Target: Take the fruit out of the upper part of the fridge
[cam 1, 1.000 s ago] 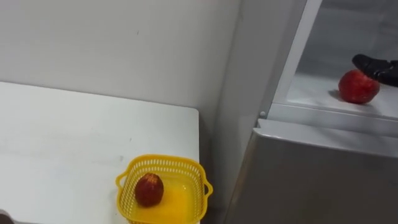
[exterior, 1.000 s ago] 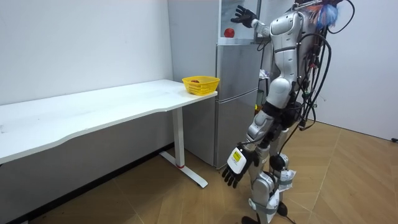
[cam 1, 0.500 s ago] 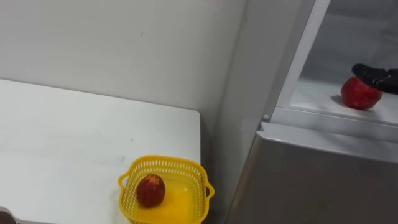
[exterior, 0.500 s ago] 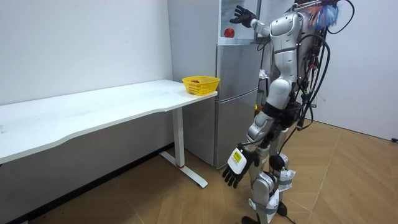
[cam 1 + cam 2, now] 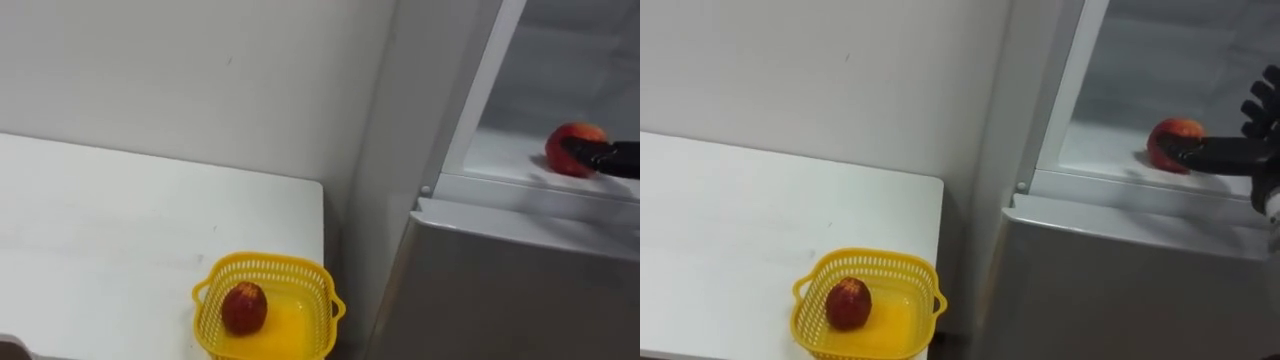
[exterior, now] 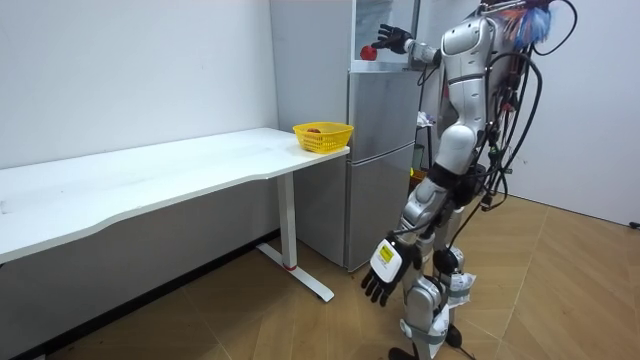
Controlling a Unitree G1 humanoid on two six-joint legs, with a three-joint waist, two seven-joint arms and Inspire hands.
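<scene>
A red apple point(image 5: 1170, 138) lies on the white shelf point(image 5: 1105, 150) of the open upper fridge compartment. My right hand point(image 5: 1243, 150) reaches in from the right with its fingers spread and straight. Its thumb lies across the apple's front right side, and the fingers point(image 5: 1265, 100) stand above and to the right, not closed round the fruit. In the left eye view the same hand point(image 5: 615, 158) touches the apple point(image 5: 570, 142). In the room view I stand facing the fridge, right hand point(image 6: 392, 40) raised to the apple point(image 6: 368, 52), left hand point(image 6: 385, 270) hanging open beside my leg.
A yellow basket point(image 5: 866, 257) holding another red fruit point(image 5: 848, 303) stands on the corner of the white table point(image 5: 730, 220), just left of the fridge. The shut lower fridge door point(image 5: 1120, 290) is below the open compartment. The grey fridge side wall point(image 5: 990, 150) rises between table and shelf.
My right hand has come down from on top of the apple to its front right side, the thumb now lying against it. The apple stays on the shelf.
</scene>
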